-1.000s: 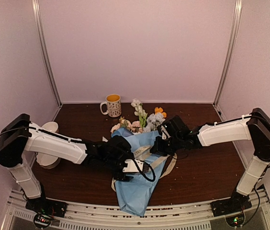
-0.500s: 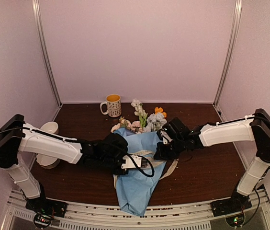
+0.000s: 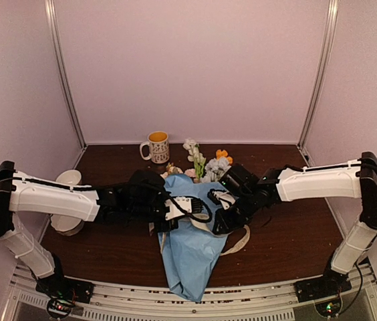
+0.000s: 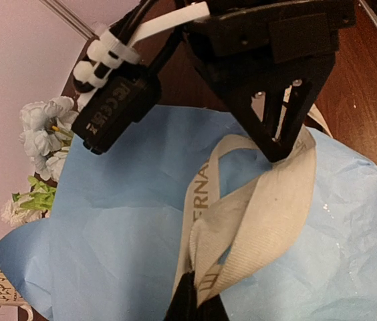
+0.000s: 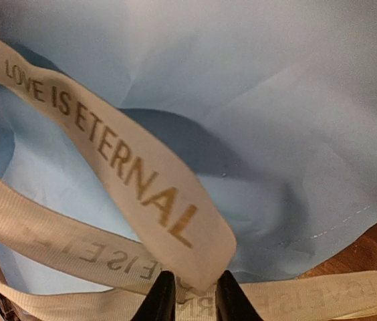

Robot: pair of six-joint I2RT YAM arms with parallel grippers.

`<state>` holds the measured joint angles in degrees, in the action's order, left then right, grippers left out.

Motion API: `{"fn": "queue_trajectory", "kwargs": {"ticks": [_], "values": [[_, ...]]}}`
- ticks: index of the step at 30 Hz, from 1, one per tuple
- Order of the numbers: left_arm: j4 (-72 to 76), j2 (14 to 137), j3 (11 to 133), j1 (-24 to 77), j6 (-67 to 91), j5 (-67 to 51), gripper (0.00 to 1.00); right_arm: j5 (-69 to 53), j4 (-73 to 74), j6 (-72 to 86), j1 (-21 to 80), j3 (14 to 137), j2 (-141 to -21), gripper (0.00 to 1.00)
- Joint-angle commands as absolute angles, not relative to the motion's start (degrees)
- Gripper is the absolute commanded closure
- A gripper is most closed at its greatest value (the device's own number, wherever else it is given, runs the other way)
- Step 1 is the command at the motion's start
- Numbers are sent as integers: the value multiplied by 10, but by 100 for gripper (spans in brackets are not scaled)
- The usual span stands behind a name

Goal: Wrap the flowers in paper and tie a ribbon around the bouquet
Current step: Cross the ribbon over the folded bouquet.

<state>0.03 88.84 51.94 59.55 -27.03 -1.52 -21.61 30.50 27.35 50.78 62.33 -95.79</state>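
Observation:
The bouquet lies mid-table as a cone of light blue paper (image 3: 188, 254) with the flowers (image 3: 205, 167) sticking out at the far end. A beige lettered ribbon (image 3: 240, 239) crosses and loops over the paper. My left gripper (image 3: 203, 211) is shut on a folded loop of the ribbon (image 4: 269, 207), pinched at its tips (image 4: 198, 304). My right gripper (image 3: 219, 218) faces it over the paper, fingers a little apart. The ribbon's free end (image 5: 142, 194) lies loose across the gap of the right gripper (image 5: 192, 294). The stems are hidden inside the paper (image 5: 275, 134).
A white-and-yellow patterned mug (image 3: 157, 146) stands at the back, left of the blooms. A white scalloped bowl (image 3: 67, 179) sits at the left edge behind my left arm. The paper cone's tip hangs past the table's front edge (image 3: 255, 284).
My left gripper has closed on the ribbon loop and lifted. My right gripper's jaws have parted from shut, and it has shifted toward the table's front over the paper.

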Motion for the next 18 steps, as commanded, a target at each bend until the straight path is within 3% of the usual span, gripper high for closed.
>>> {"fn": "queue_trajectory", "kwargs": {"ticks": [1, 10, 15, 18], "values": [[30, 883, 518, 589, -252, -22, 100, -240, 377, 203, 512, 655, -927, 76], [29, 889, 521, 587, -246, -21, 100, -186, 394, 206, 503, 644, -846, 68], [29, 892, 523, 587, -244, -18, 100, -134, 341, 252, 506, 606, -848, 53], [29, 893, 521, 586, -243, -14, 100, -132, 298, 268, 511, 584, -853, 49]]}}
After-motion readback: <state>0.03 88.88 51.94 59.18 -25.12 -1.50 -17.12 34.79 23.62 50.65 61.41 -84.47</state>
